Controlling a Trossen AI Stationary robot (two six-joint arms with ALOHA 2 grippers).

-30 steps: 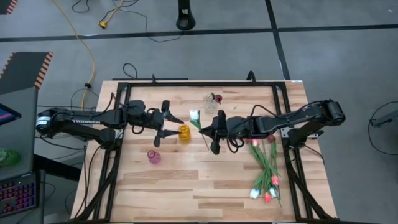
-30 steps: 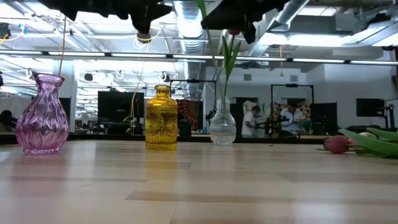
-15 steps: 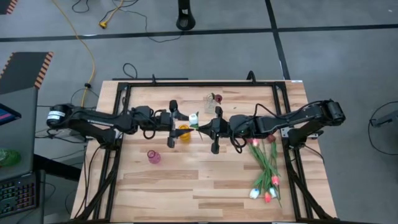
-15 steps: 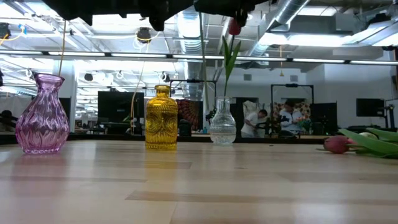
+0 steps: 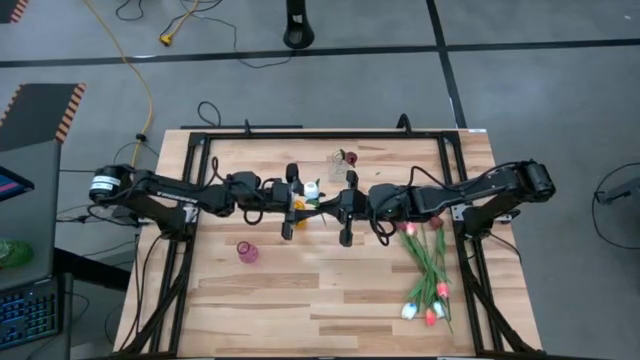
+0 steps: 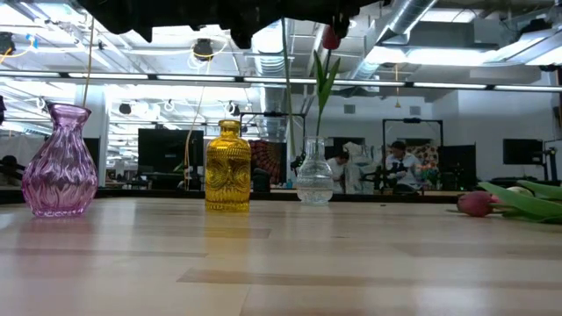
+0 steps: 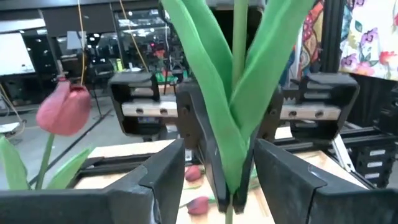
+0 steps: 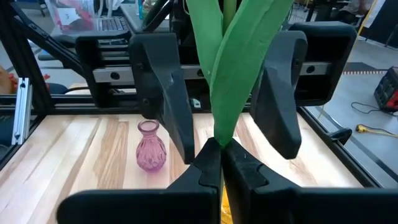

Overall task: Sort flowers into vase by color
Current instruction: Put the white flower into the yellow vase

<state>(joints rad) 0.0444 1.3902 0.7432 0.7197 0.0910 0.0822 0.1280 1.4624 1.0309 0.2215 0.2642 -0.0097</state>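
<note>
A white-headed flower stands upright in the air above the yellow vase, and my right gripper is shut on it. Its green leaves rise between the open fingers of my left gripper, which stand on either side without touching them. The two grippers face each other, left gripper and right gripper. A dark red flower stands with its stem in the clear vase. The purple vase stands alone toward the table's left. My right gripper pinches the flower's stem between its two fingers, just below where the leaves spread. The fingers come in level from the table's right and lie across the stem. The flower is lifted clear and upright, head up, and its thin stem hangs below the fingers.
More flowers lie in a loose pile on the table's right half, heads at both ends. A black frame runs round the wooden table. Bare wood lies along the near edge.
My left gripper has travelled toward the table's right and levelled out, and its open fingers now flank the held flower's leaves. My right gripper has stayed in place and rolled slightly, still shut on the stem.
</note>
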